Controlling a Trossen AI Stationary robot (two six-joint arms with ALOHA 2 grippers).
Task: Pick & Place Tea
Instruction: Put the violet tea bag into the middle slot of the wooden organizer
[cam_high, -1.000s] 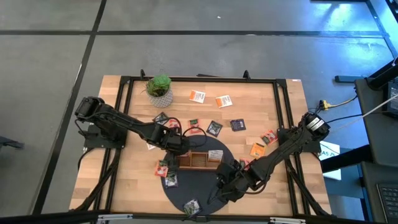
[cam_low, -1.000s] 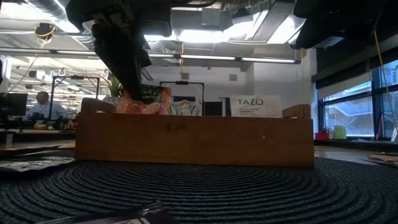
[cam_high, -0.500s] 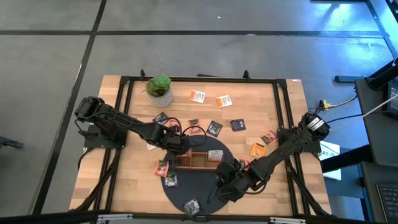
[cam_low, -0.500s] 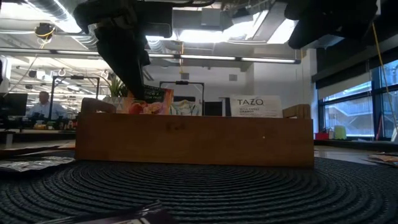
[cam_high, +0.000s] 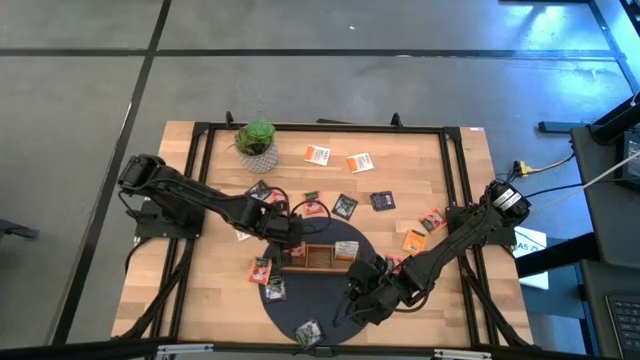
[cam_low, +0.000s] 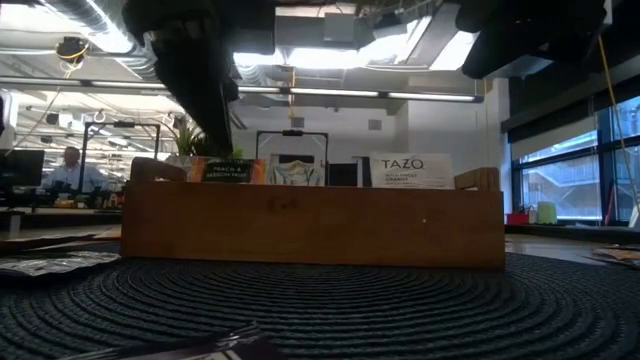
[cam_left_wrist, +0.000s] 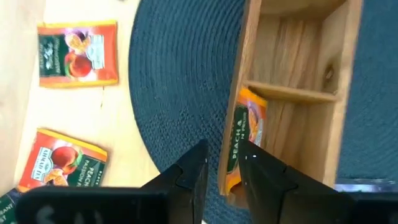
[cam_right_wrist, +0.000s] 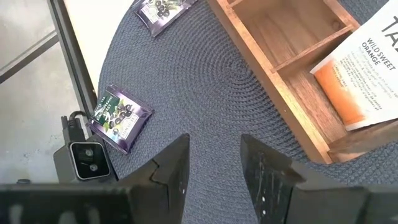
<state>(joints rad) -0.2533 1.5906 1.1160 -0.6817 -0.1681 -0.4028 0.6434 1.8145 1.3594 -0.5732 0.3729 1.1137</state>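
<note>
Peach-flavoured tea, an orange flat square packet (cam_left_wrist: 244, 143), now lies inside the left end compartment of the brown wooden three-part tray (cam_high: 318, 257), leaning against the tray wall. A second ago it was pinched upright between the left gripper's fingers above that compartment; since then the left gripper (cam_high: 287, 236) has let go, and its jaws stand apart with nothing between them, hovering over the tray's left end. In the low view the packet (cam_low: 226, 171) shows flat behind the tray's near wall, where before it stood crumpled under the dark fingers.

A white-and-orange square packet (cam_right_wrist: 365, 78) rests in the tray's right end compartment, unchanged from earlier. The middle compartment holds no packet that can be made out from the wrist views.

The right gripper (cam_high: 363, 292) hangs over the round dark woven mat (cam_high: 300, 310), near the tray's near right corner, and has not moved. Its fingers are parted and hold nothing.

Loose packets lie around: two orange ones (cam_left_wrist: 77, 53) on the pale wooden table (cam_high: 460, 190) beyond the mat's far side, a purple one (cam_right_wrist: 120, 118) on the mat's near edge, another purple one (cam_right_wrist: 163, 9) farther along, and several more across the far half of the table. A small green potted plant (cam_high: 257, 140) stands at the table's far left.
</note>
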